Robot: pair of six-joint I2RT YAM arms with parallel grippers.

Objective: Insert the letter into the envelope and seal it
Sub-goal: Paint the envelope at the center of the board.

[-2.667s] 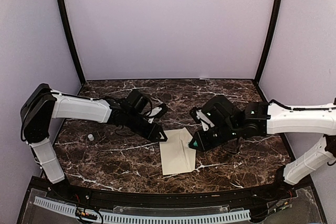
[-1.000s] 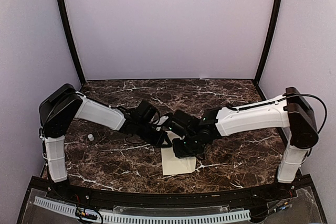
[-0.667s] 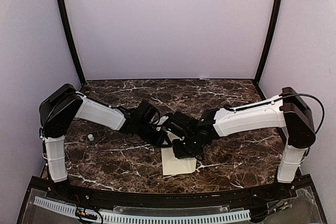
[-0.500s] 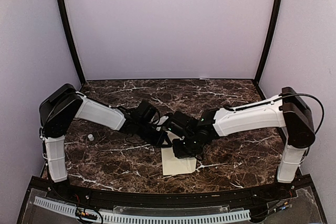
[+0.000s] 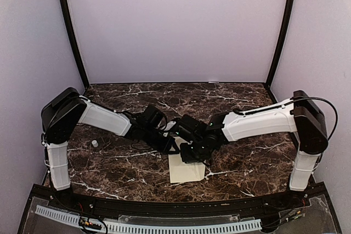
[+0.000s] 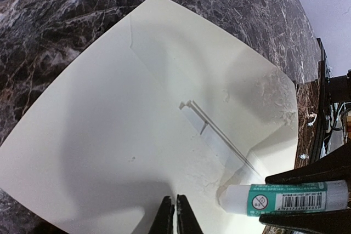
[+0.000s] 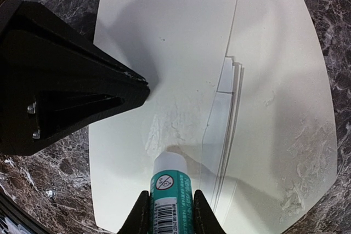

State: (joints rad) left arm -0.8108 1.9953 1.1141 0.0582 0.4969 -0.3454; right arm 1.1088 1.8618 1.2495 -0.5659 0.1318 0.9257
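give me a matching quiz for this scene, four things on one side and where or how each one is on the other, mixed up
Things:
1. glue stick
2. left gripper
3. envelope
4. small white object

States:
a. alone on the marble table, beside the left arm
b. flat on the table, smeared with glue
c. held in the right gripper, tip on the paper
d. shut, tips down on the paper

Pairs: 1-c, 2-d, 3-b, 4-a
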